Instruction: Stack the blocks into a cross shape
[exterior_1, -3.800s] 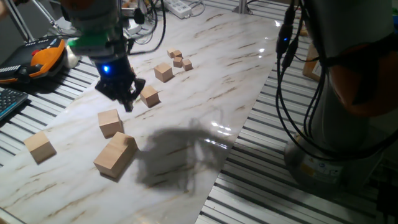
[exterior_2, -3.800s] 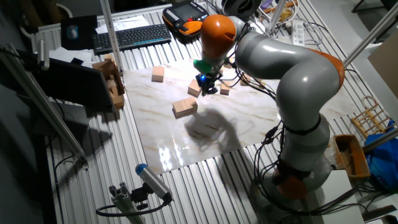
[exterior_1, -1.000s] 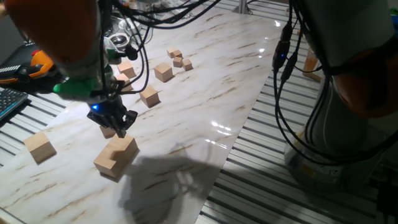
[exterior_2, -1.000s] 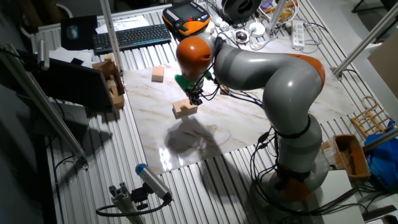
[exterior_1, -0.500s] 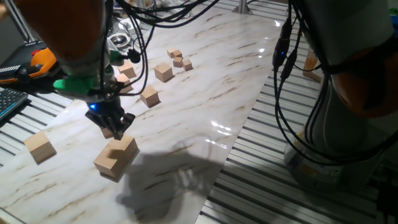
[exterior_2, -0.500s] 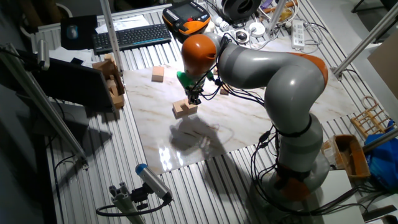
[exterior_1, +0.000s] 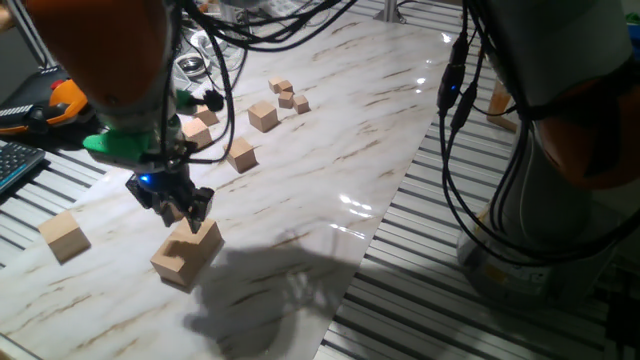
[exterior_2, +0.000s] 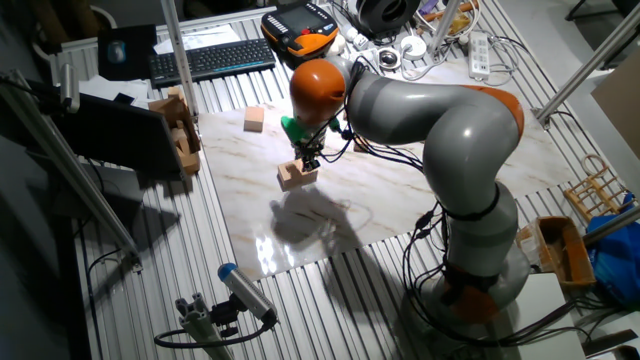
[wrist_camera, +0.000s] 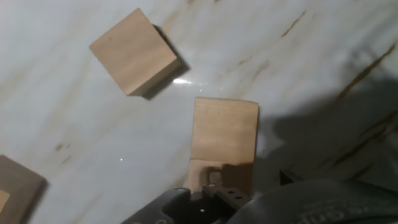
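Of the 4 large light tan wooden blocks, 1 lone block (exterior_1: 63, 237) is seen apart near the left edge of the white marble-patterned bench (exterior_1: 330, 150), untouched. Just right of it, the black two-finger gripper (exterior_1: 172, 210) is held low over the bench with its fingers opening above 2 touching large blocks, which rest on the bench; in the hand view a large block fills the space straight ahead of the fingers. Directly below, these 2 large blocks (exterior_1: 187, 252) lie touching as a short row near the front edge. Further right, toward the far edge, 2 medium wooden cubes (exterior_1: 240, 155) and a cluster of tiny wooden cubes (exterior_1: 287, 96) are left aside. The task is judged to be partly done: a base row of 2 is laid, 1 block is still to be picked up for placing across it, and the lone block has yet to be fetched.
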